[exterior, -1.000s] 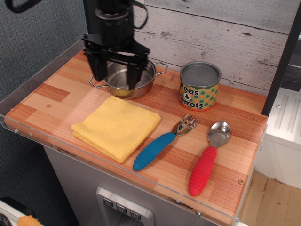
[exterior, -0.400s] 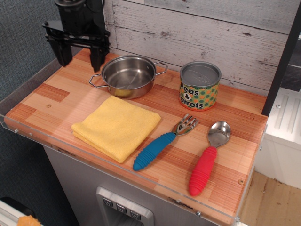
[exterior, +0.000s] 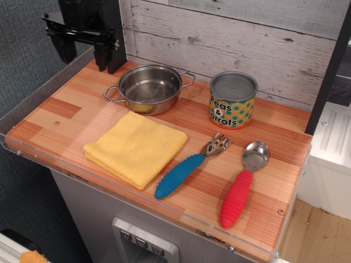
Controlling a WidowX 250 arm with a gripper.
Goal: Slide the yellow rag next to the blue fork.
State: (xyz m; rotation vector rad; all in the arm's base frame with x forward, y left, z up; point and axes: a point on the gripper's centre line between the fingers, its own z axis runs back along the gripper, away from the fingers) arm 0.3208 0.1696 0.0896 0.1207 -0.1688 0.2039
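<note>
The yellow rag [exterior: 136,147] lies folded and flat on the wooden table, in front of the steel pan. The blue fork [exterior: 186,170] lies just right of the rag, its ribbed handle close to the rag's right corner and its tines pointing back right. My gripper [exterior: 83,56] hangs at the back left corner, above the table and left of the pan, far from the rag. Its two black fingers are spread apart and hold nothing.
A steel pan [exterior: 149,88] with two handles stands at the back. A peas and carrots can [exterior: 233,100] stands right of it. A red-handled spoon [exterior: 242,186] lies right of the fork. A clear rim [exterior: 33,156] edges the table's left and front.
My gripper has moved from above the pan to the back left corner. The rag, fork and other things have not moved.
</note>
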